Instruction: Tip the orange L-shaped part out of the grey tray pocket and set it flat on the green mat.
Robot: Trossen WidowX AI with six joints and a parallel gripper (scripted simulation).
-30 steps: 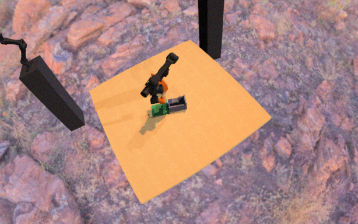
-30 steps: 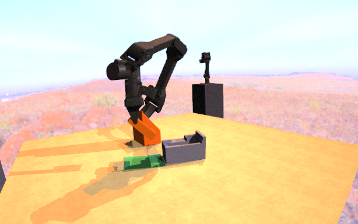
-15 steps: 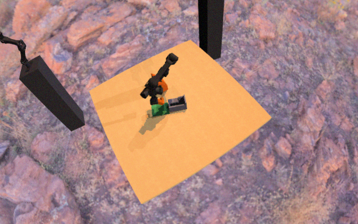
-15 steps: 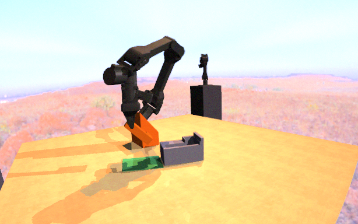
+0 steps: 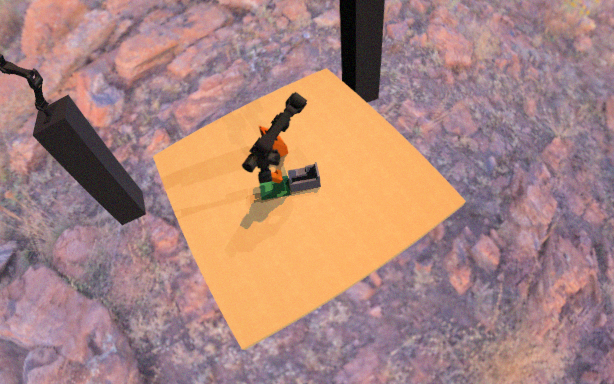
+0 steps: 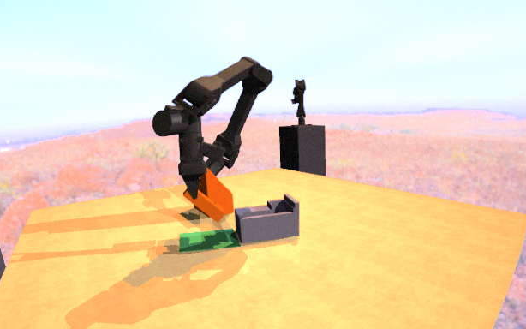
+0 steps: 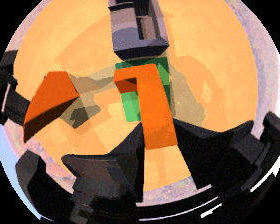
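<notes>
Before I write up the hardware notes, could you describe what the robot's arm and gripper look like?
The arm is matte black to dark brown, with chunky links and rounded, cylindrical joint housings. The gripper is black too, its fingers tapering to narrow tips. I see no markings or cables.

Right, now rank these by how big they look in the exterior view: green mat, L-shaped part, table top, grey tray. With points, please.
1. table top (image 5: 366,200) (image 6: 356,257) (image 7: 216,50)
2. grey tray (image 5: 306,184) (image 6: 268,227) (image 7: 138,51)
3. green mat (image 5: 276,190) (image 6: 208,241) (image 7: 130,107)
4. L-shaped part (image 5: 276,176) (image 6: 206,206) (image 7: 158,110)
</notes>
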